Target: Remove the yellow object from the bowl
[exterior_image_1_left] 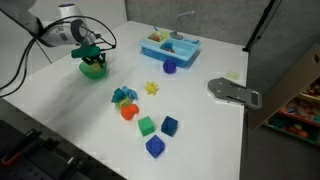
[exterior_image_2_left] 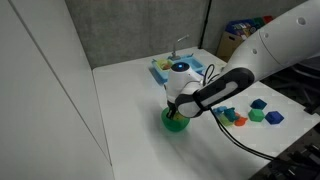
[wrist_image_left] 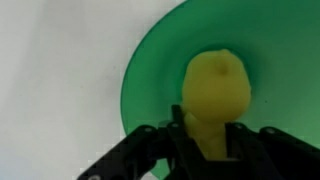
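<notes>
The yellow object (wrist_image_left: 218, 92) lies in the bottom of the green bowl (wrist_image_left: 150, 95), its rounded end pointing away from the wrist camera. The hand (wrist_image_left: 210, 142) reaches down into the bowl. In the wrist view it looks pressed together on the near, narrower end of the yellow object, with no gap showing on either side. The exterior views are too small for us to confirm this. The bowl stands on the white table (exterior_image_1_left: 200, 140) near one edge, well apart from the coloured blocks (exterior_image_1_left: 146, 125) and the blue toy sink (exterior_image_1_left: 170, 45).

We judge the step in hand to be the lift. To do it well, we want a firm grip, since only the object's end is held and its lumpy shape could let it pivot or slip. We should rise straight up until it clears the rim, so the light bowl isn't dragged or tipped. Then we carry it sideways over bare table before letting go.
</notes>
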You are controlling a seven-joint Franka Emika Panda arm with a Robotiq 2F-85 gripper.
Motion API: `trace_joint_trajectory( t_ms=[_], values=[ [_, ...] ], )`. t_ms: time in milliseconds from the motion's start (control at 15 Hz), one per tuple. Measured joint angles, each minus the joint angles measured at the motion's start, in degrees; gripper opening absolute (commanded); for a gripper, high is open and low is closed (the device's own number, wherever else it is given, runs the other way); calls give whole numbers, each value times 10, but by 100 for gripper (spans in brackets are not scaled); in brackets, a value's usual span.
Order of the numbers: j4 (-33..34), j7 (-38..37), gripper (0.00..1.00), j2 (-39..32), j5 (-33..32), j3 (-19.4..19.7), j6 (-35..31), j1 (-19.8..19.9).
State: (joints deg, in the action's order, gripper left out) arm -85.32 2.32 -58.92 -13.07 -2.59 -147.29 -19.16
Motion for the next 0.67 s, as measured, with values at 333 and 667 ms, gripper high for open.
trace_joint_trajectory(
  t_ms=[333,667],
  values=[
    [-2,-6,11,41,0,12,1,-14],
    [-32,-30,11,98,0,30,7,-14]
  ],
)
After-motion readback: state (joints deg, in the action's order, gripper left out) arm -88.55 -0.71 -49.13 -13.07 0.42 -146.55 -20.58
